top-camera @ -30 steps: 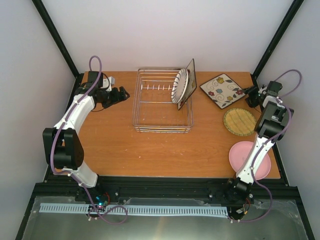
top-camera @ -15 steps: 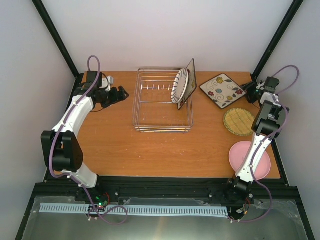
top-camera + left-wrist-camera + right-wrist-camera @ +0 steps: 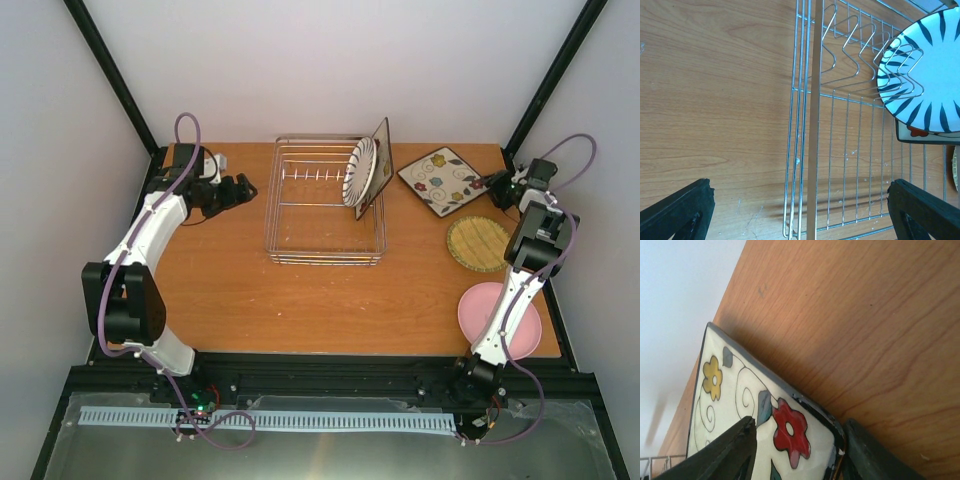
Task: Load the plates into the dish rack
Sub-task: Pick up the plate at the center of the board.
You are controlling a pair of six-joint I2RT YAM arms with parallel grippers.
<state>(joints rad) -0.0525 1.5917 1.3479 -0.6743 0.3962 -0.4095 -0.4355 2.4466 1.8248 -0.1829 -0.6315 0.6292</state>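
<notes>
Since a second ago the right gripper has stayed at the square floral plate, which has itself shifted slightly left. In the right wrist view that plate's corner sits between the two fingers: a white face with black curls, a yellow flower and a red one, inside a dark rim that looks chipped at the corner. One finger lies over the face and the other stands at the rim, but whether they are clamped I cannot tell. The left gripper hangs with its jaws spread wide and nothing between them, just left of the dish rack. That silver wire rack stands mid-table, and the round plate with black-and-white stripes stands on edge among the prongs at its right end. The round tan woven plate lies flat near the floral one, and the pink plate lies at the near right, partly behind the right arm.
</notes>
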